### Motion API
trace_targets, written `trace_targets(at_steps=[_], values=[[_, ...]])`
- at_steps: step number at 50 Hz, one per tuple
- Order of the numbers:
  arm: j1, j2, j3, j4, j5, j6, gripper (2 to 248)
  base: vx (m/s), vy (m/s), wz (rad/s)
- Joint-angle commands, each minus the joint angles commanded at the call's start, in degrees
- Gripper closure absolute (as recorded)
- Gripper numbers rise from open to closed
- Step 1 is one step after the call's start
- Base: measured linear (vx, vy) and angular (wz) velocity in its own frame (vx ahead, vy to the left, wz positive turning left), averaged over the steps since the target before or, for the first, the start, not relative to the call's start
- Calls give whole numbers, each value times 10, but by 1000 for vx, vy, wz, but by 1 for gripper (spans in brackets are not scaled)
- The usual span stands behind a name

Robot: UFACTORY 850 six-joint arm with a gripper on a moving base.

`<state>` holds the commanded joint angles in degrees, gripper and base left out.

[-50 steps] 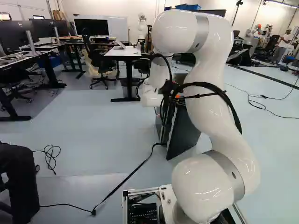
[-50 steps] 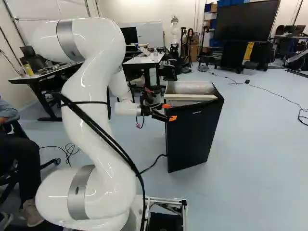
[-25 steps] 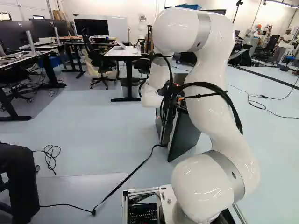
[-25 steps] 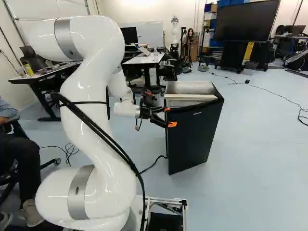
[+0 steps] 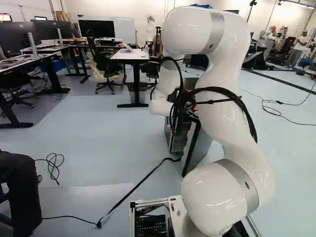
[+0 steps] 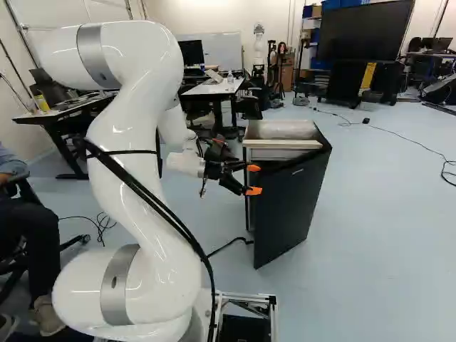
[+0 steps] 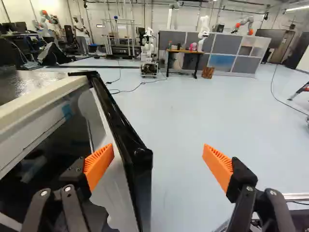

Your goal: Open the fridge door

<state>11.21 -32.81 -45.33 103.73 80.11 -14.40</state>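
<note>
Gripper (image 6: 254, 179) spread wide, holding nothing; fridge door (image 6: 288, 206) between fingers, nearer one.

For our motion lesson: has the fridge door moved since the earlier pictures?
Yes: against the fridge body in the right base view, the door has swung outward.

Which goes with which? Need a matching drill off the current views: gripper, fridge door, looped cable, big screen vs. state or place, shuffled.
Column 1
1. gripper
2. fridge door
3. looped cable
4. big screen

Column 2
A. on the floor, toward the left of the left base view
B. ajar, edge swung out from the fridge body
C. upright, upper right of the right base view
D. open, fingers wide apart

Pairs: 1-D, 2-B, 3-A, 4-C
</note>
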Motion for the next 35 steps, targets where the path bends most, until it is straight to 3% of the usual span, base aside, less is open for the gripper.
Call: trace_targets(at_steps=[14, 35], values=[[0, 0, 0, 37, 22, 0, 3, 0, 0, 0], [-13, -15, -37, 43, 24, 0, 3, 0, 0, 0]])
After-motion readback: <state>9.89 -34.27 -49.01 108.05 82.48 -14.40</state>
